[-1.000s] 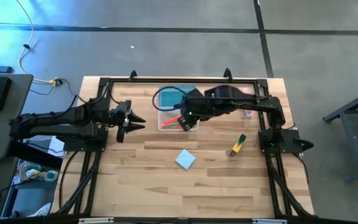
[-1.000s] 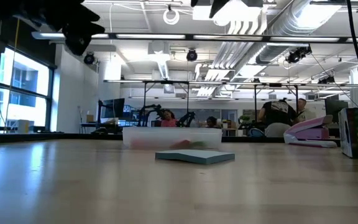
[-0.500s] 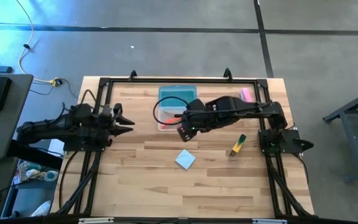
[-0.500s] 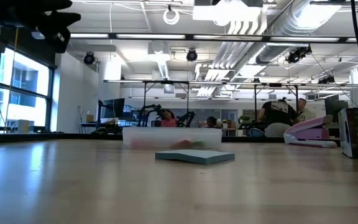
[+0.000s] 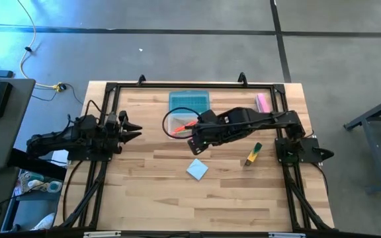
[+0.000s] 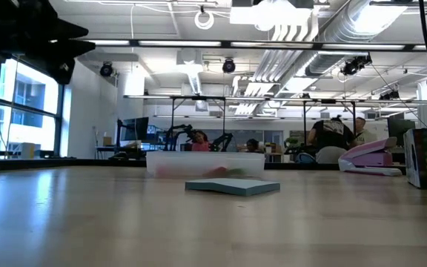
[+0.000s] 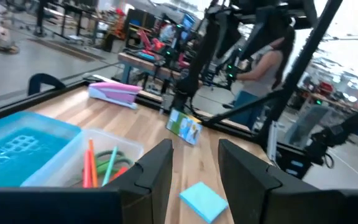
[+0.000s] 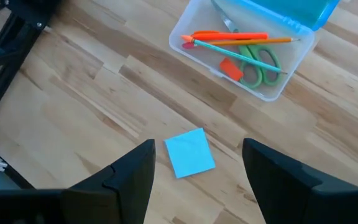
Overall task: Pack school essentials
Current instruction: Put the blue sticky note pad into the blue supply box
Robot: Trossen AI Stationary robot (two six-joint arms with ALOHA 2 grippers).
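A clear box (image 8: 261, 87) with an open blue lid (image 5: 189, 100) lies at the table's far middle. It holds an orange-red pen (image 8: 229, 36), thin pencils (image 8: 235, 48), green-handled scissors (image 8: 260, 70) and a red eraser (image 8: 230, 68). The light-blue notepad (image 5: 197, 169) lies flat on the table, nearer than the box. The yellow-green-black carton stands to its right. My right gripper (image 5: 194, 145) hovers open between box and notepad (image 8: 190, 153). My left gripper (image 5: 133, 129) is open, left of the box, touching nothing.
A pink bar-shaped item (image 5: 262, 102) lies near the far right corner. Black frame rails (image 5: 108, 106) run along the table's left and right sides. Bare wood stretches between the notepad and the near edge. People sit in the room beyond the table.
My right gripper has moved from over the box toward the near edge and now hangs between box and notepad. My left arm has drawn back toward the table's left edge. Box, notepad and carton have stayed where they were.
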